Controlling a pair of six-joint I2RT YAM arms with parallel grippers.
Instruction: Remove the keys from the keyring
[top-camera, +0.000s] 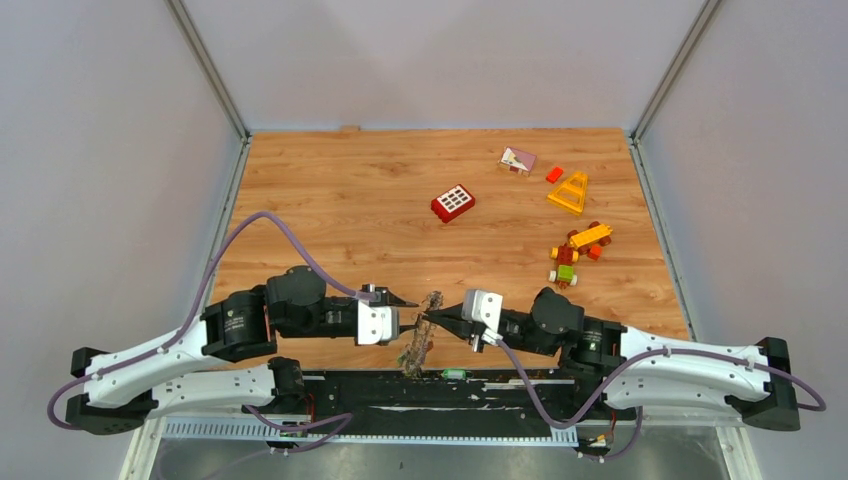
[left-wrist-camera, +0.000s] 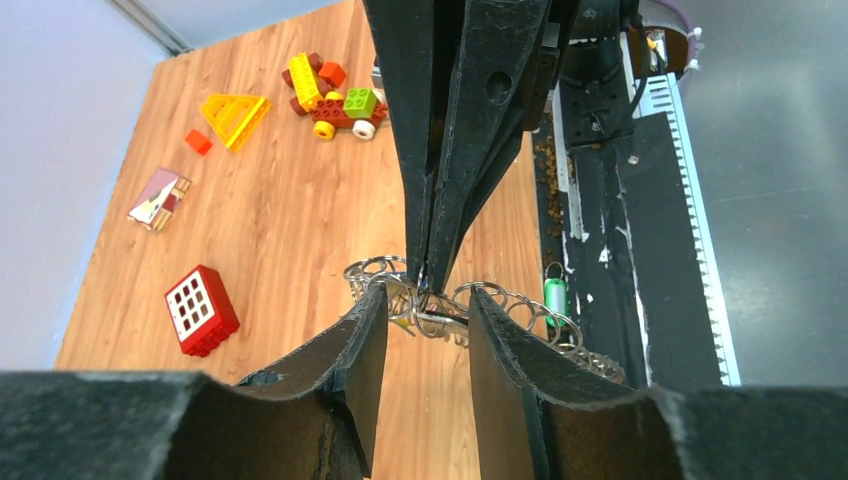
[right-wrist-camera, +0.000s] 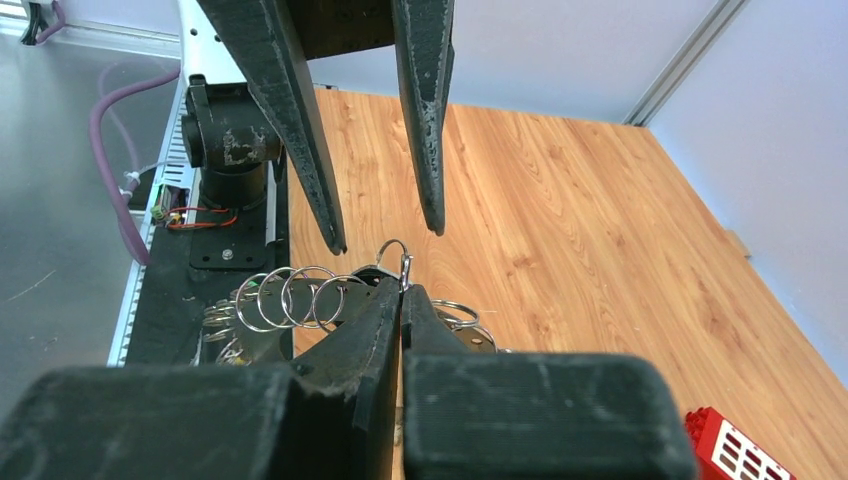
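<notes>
The task looks to be at its first step: steadying the bunch before any key comes off. The keyring, with the keys still on it, is held up over the middle of the table's near edge. The right pincer is clenched on one wire loop. The left pincer is released, a finger on either side of the loops. Next, I judge, the left must close on a single key and work it round the ring — slowly. No container is in view.
</notes>
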